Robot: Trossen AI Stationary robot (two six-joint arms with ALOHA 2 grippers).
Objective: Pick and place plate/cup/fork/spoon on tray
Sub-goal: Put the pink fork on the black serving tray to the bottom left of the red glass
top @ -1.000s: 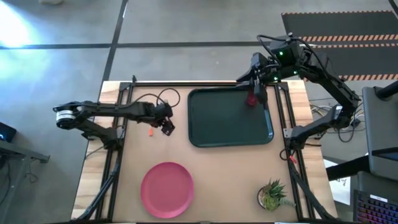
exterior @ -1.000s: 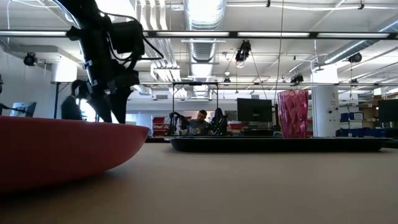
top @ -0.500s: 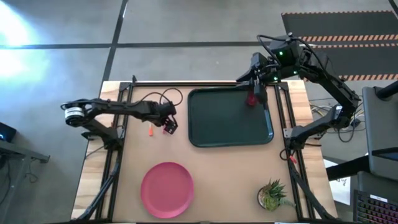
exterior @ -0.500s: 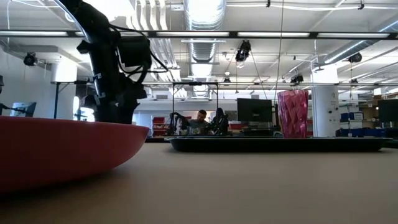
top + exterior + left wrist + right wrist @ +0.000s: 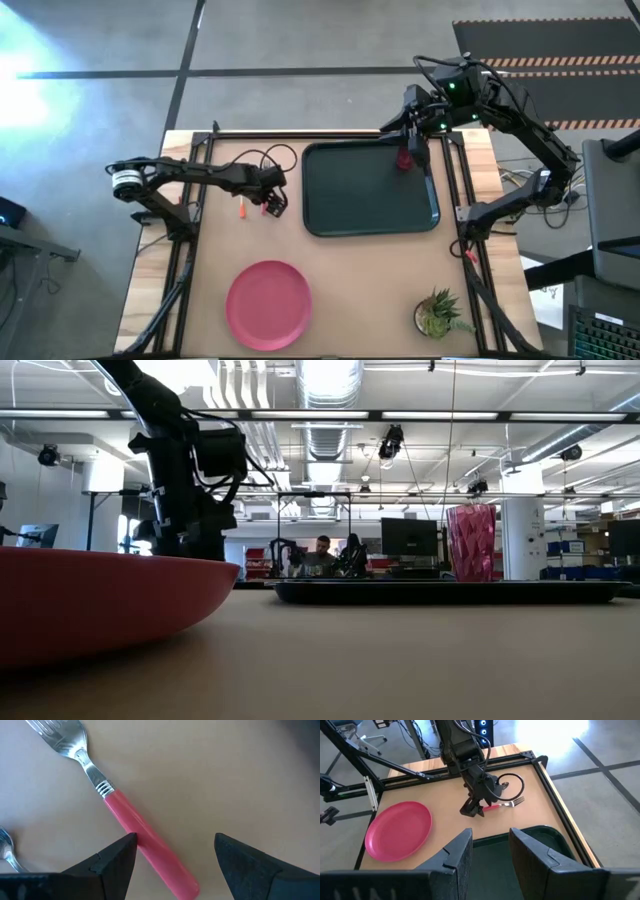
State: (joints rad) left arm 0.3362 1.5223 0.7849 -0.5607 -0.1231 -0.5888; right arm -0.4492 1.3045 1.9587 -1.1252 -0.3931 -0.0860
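My left claw (image 5: 172,855) hangs wide open and empty over the fork (image 5: 127,817), whose pink handle lies on the counter (image 5: 225,775) between its fingers, ready to be pinched.

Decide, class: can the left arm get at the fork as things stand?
Probably yes. The left end effector hangs open right over the fork, fingers either side of its handle, with bare table around and nothing between.
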